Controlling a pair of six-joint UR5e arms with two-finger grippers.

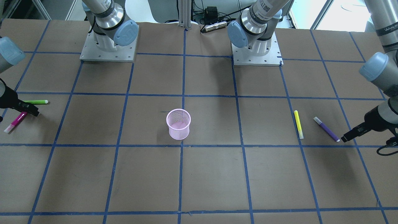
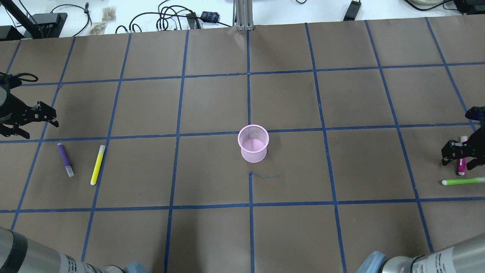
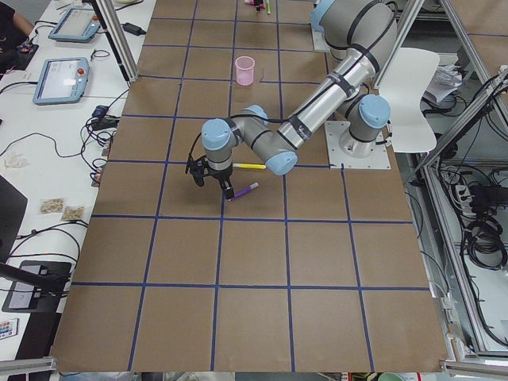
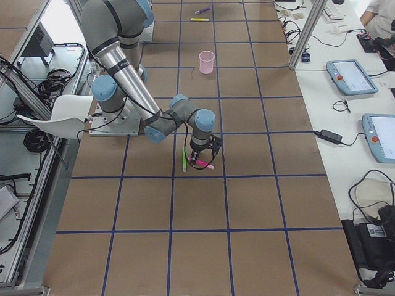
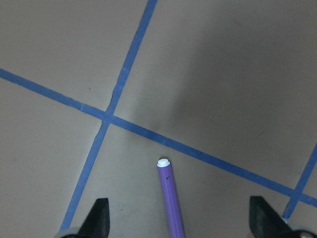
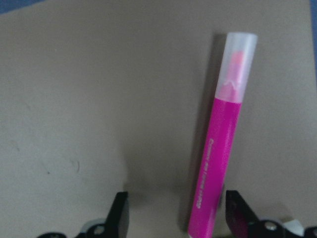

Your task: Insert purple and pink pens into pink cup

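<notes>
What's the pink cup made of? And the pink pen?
The cup looks like fine metal mesh painted pink: its wall is a tiny grid you can see through. It might be plastic mesh instead, which is hard to tell from here. The pink pen looks like smooth, slightly shiny plastic, with a clear cap that shows the tip inside.

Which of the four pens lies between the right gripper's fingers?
The pink plastic pen with a clear cap, framed by the open right gripper. The green pen lies outside it; the purple pen and yellow pen lie far off.
</notes>
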